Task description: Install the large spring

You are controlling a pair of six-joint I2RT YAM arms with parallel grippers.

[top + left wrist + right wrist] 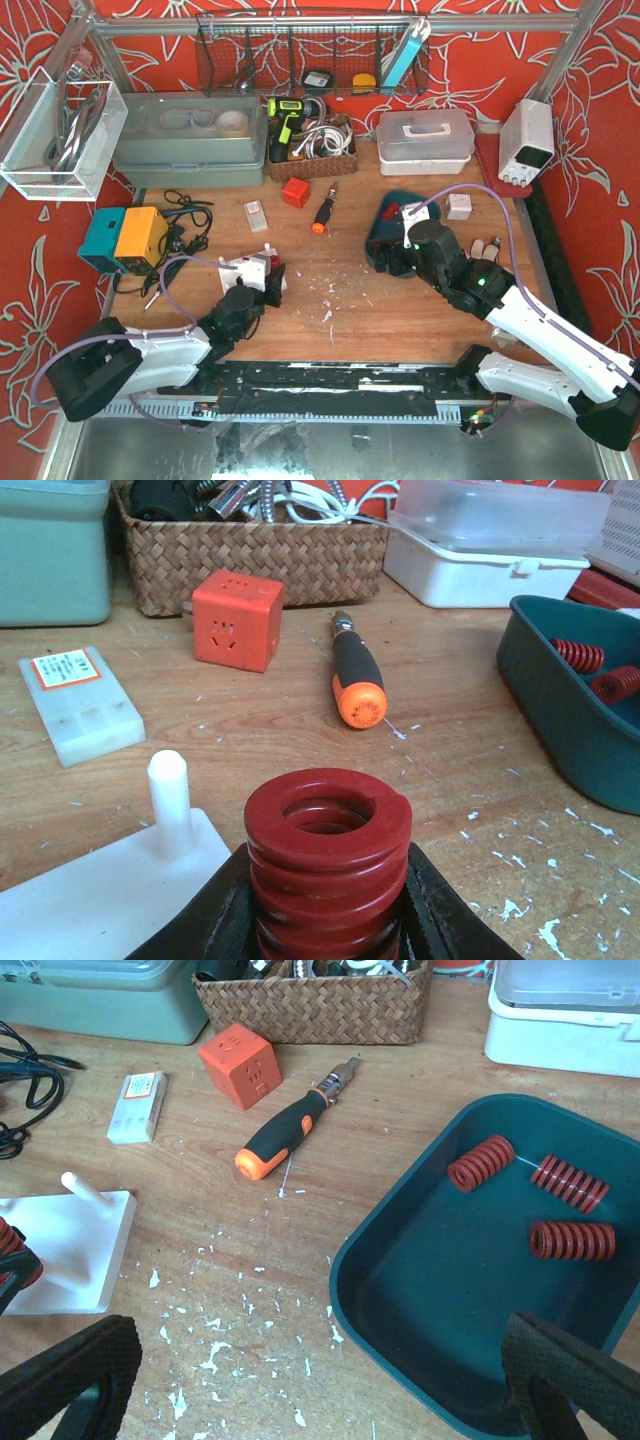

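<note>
Spring: we see the large red spring (pixel 328 850) standing upright in the left half of the counter (pixel 400 300), towards its near edge.
Left end effector (pixel 328 920): it is clenched on the spring's lower coils, and the open top ring is in clear view.
Peg: a white peg (pixel 168 795) rises from a white base (pixel 100 900) just beside the spring. The spring is not on it yet.
Right end effector (pixel 320 1375): it is released with its fingers spread wide and holds nothing. It hangs over a teal tray (pixel 400 1260) right of the counter's centre, where three small springs (pixel 480 1163) lie.
Risk, missed bore: we judge that if the ring comes down off-centre, a coil could catch the peg's tip and jam or cock sideways.
Risk, shifting base: the base looks light and we see nothing fastening it, so a sideways nudge could slide or tip it.
Risk, slipping grip: rounded coils may twist between the fingers under downward load.
Risk, early release: letting go before the spring seats could send it toppling and rolling.
</note>
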